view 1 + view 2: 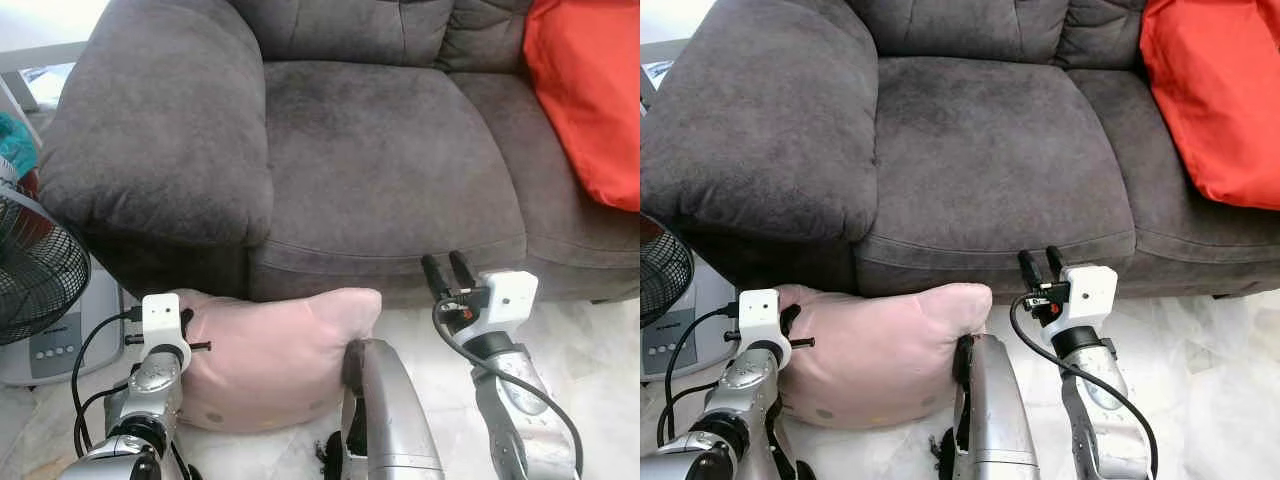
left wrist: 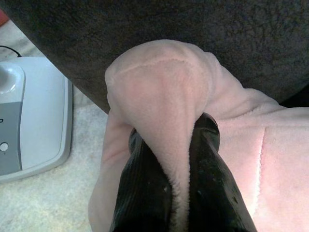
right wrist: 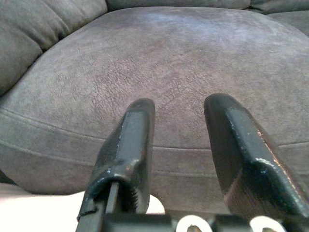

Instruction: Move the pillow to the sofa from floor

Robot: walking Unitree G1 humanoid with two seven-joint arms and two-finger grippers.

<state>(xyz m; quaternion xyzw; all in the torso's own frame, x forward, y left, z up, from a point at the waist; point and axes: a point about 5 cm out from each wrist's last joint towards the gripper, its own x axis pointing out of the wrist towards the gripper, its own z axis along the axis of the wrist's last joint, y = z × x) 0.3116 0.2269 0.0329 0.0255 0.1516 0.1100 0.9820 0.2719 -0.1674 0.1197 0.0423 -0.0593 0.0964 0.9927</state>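
Note:
A pale pink pillow (image 1: 270, 355) lies on the floor against the front of the dark grey sofa (image 1: 390, 160), below its left seat. My left gripper (image 2: 174, 140) is shut on a fold at the pillow's left corner (image 2: 159, 92), both black fingers pinching the fabric. My right gripper (image 1: 448, 270) stands open in front of the sofa's seat edge, to the right of the pillow, with nothing between its fingers (image 3: 128, 140). The grey seat cushion (image 3: 183, 72) lies just beyond them.
An orange-red cushion (image 1: 590, 90) leans at the sofa's right end. A black fan (image 1: 35, 265) on a white base (image 2: 29, 116) stands at the left, beside the sofa's wide armrest (image 1: 150, 130). The floor (image 1: 600, 340) is pale marble.

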